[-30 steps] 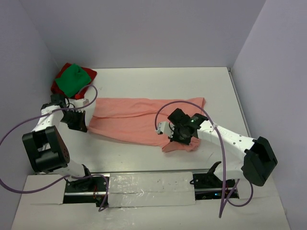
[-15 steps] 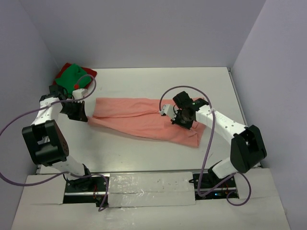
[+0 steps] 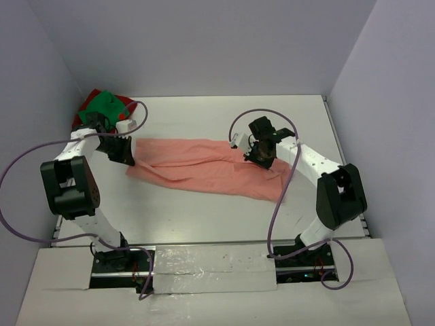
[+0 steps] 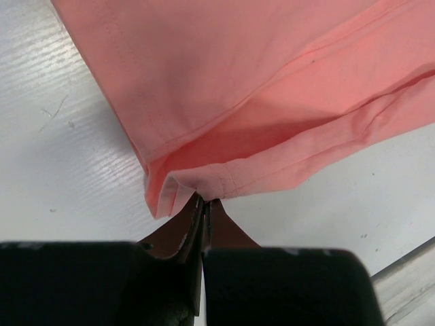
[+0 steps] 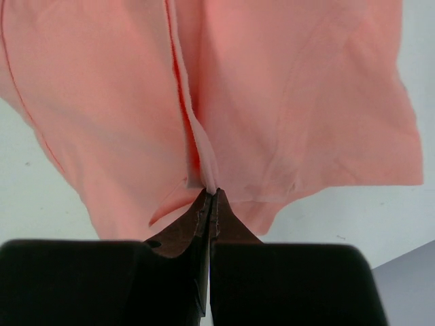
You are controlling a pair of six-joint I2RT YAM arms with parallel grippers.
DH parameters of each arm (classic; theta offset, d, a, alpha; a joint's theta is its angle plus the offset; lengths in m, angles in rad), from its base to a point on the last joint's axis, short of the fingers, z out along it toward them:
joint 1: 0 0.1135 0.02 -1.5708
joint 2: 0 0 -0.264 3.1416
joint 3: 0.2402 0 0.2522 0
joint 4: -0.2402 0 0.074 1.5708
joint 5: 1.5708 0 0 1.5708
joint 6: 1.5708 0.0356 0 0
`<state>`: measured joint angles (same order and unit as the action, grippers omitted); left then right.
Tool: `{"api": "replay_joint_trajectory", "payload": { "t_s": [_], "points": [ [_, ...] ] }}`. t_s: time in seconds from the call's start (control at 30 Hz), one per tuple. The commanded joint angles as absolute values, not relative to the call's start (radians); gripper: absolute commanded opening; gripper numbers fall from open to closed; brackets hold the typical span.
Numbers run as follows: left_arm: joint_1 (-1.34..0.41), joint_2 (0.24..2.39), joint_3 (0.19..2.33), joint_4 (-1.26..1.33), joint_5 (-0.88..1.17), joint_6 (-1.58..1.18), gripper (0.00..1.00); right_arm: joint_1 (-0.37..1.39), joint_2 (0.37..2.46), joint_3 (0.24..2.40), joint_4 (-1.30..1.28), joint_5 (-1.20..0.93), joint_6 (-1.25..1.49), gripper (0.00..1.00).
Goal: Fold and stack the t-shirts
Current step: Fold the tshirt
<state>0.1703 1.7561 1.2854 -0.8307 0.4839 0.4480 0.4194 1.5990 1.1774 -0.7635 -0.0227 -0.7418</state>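
Left wrist view: the left gripper is seen pinched together on a hemmed corner of the pink shirt, with the stitched edge doubled into a soft fold just above the dark tips. In the right wrist view the right gripper is likewise clamped on a raised ridge of the same smooth knit cloth. From the top, the shirt is seen stretched as a long, creased band across the middle of the white bench. The green shirt is bunched on the red shirt in the far left corner.
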Motion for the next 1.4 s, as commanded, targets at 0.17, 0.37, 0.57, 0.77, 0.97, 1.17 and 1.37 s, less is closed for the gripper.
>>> {"api": "replay_joint_trajectory", "payload": {
  "t_s": [0.17, 0.37, 0.57, 0.77, 0.97, 1.17, 1.37],
  "points": [
    [0.161, 1.779, 1.332, -0.788, 0.488, 0.436, 0.02, 0.39, 1.649, 1.27, -0.693, -0.006, -0.753, 0.0],
    [0.179, 1.761, 1.286, -0.767, 0.453, 0.44, 0.02, 0.374, 1.667, 1.27, -0.658, 0.023, -0.767, 0.0],
    [0.256, 1.746, 1.25, -0.758, 0.456, 0.445, 0.01, 0.315, 1.684, 1.29, -0.618, 0.029, -0.778, 0.0],
    [0.304, 1.724, 1.221, -0.744, 0.462, 0.449, 0.0, 0.269, 1.712, 1.319, -0.6, 0.02, -0.778, 0.0],
    [0.311, 1.736, 1.201, -0.727, 0.466, 0.449, 0.01, 0.253, 1.732, 1.325, -0.592, 0.006, -0.785, 0.0],
    [0.313, 1.755, 1.2, -0.713, 0.474, 0.445, 0.28, 0.238, 1.752, 1.33, -0.584, 0.006, -0.792, 0.0],
    [0.307, 1.744, 1.206, -0.664, 0.483, 0.416, 0.31, 0.218, 1.789, 1.331, -0.565, -0.025, -0.796, 0.0]
  ]
}}
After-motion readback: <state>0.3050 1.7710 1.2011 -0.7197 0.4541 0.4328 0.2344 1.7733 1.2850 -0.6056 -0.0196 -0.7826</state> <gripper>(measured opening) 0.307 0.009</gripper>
